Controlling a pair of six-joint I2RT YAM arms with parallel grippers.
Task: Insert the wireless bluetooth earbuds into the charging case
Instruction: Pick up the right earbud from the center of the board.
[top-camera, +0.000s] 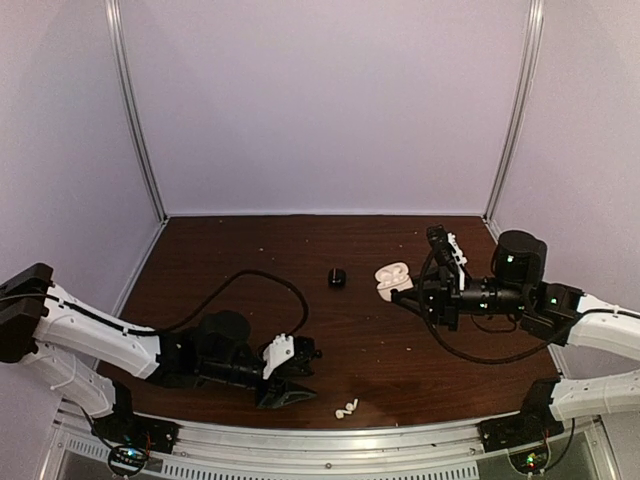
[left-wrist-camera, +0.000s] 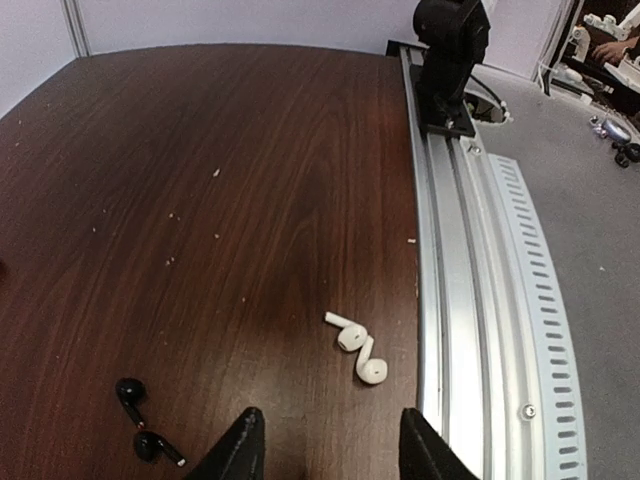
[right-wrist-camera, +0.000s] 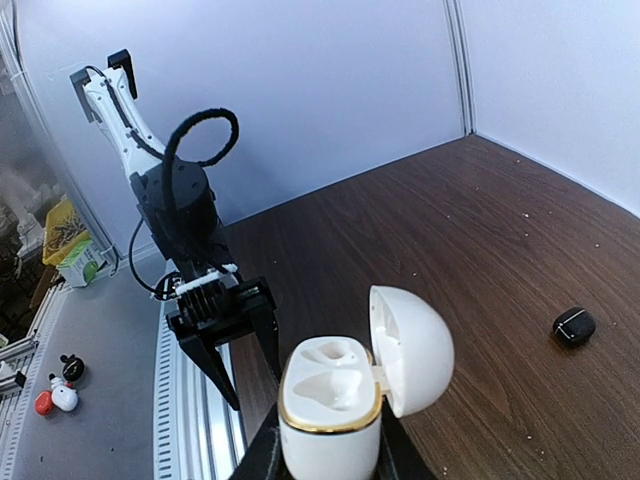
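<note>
My right gripper (top-camera: 405, 293) is shut on the white charging case (right-wrist-camera: 330, 415) and holds it upright above the table. The case's lid (right-wrist-camera: 412, 348) is swung open, and both wells in it are empty. Two white earbuds (left-wrist-camera: 356, 346) lie touching each other on the wood near the front rail (left-wrist-camera: 455, 300), also seen from above (top-camera: 346, 408). My left gripper (left-wrist-camera: 330, 440) stands open just short of them, with nothing between its fingers. Two black earbuds (left-wrist-camera: 140, 415) lie to the left of its left finger.
A small black case (top-camera: 337, 277), shut, sits mid-table, to the left of the white case (top-camera: 392, 279). A black cable (top-camera: 260, 285) loops over the table behind the left arm. The metal rail (top-camera: 330, 435) runs along the near edge.
</note>
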